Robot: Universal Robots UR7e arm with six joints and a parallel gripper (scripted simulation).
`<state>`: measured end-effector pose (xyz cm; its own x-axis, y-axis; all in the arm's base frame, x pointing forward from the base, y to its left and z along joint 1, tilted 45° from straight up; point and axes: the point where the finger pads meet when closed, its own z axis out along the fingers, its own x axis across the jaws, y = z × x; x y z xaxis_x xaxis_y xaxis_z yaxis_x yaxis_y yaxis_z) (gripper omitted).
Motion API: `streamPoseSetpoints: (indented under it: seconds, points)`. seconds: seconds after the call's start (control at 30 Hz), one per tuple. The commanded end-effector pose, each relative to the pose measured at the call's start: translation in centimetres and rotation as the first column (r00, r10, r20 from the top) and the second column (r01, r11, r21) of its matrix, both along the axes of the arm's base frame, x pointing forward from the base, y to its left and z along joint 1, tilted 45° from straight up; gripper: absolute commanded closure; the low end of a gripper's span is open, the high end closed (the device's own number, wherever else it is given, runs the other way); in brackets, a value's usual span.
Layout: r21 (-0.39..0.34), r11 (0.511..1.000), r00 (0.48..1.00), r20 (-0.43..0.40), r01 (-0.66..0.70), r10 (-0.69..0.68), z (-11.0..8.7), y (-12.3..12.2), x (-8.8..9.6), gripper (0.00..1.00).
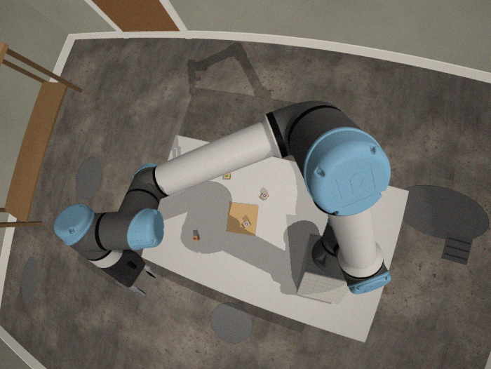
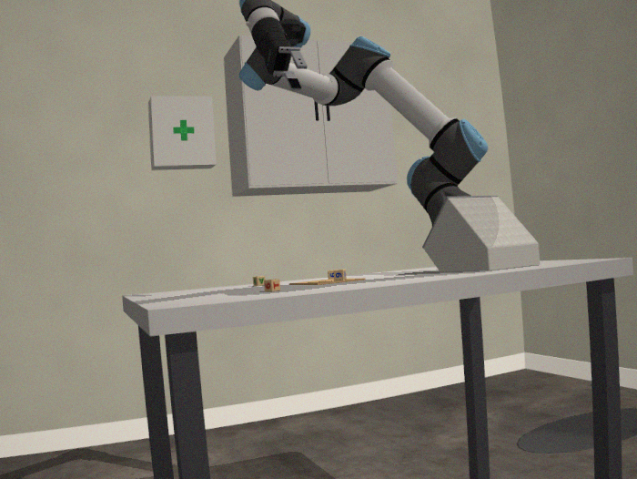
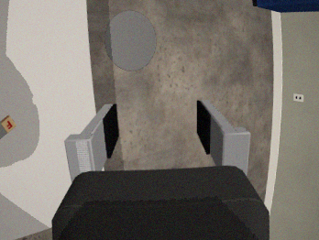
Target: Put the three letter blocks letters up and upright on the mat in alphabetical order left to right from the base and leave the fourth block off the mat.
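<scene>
My gripper [image 1: 146, 282] [image 2: 298, 73] [image 3: 157, 118] is open and empty, high above the blocks. In the wrist view, floor shows between its fingers. A tan mat [image 1: 247, 210] [image 2: 303, 283] lies flat on the table. A block with a blue mark on top [image 1: 246, 224] [image 2: 337, 275] stands on it. A second block with a blue or purple mark [image 1: 264, 195] lies off the mat. A block with a green mark [image 1: 226, 175] [image 2: 258, 280] lies off the mat. A block with a red letter, seemingly F [image 1: 196, 237] [image 2: 271, 285] [image 3: 8, 124], also lies off it. The other top marks are too small to read.
The white table [image 1: 337, 321] [image 2: 308, 306] [image 3: 50, 69] carries the arm's pale pedestal [image 1: 321, 287] [image 2: 479, 237]. The arm's upper links pass above part of the table in the top view. A wall cabinet [image 2: 288, 149] hangs behind the arm. Shadows cross the table.
</scene>
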<state>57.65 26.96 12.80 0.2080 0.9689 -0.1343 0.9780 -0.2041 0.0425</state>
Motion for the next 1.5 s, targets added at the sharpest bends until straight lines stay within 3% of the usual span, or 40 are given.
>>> streamPoseSetpoints:
  seconds: [0.0,0.07,0.13,0.27,0.63,0.7,0.87,1.07,1.47]
  points:
    - [-0.121,0.992,0.998,-0.050,0.040,-0.047,-4.0,-5.5,2.0,0.00]
    - [-0.160,0.986,0.996,-0.069,0.051,-0.063,-5.4,-7.5,2.6,0.00]
    - [-0.160,0.986,0.996,-0.069,0.051,-0.063,-5.4,-7.5,2.6,0.00]
    - [-0.266,0.962,0.987,-0.122,0.069,-0.105,-9.2,-12.8,3.6,0.00]
    - [-0.452,0.890,0.957,-0.228,0.060,-0.180,-16.2,-23.2,4.1,0.00]
    - [-0.452,0.890,0.957,-0.228,0.060,-0.180,-16.2,-23.2,4.1,0.00]
    - [-0.507,0.861,0.943,-0.264,0.043,-0.202,-18.4,-26.6,3.9,0.00]
    - [-0.541,0.840,0.932,-0.289,0.027,-0.217,-19.9,-28.9,3.6,0.00]
    - [-0.554,0.833,0.928,-0.299,0.019,-0.220,-20.4,-29.6,3.5,0.00]
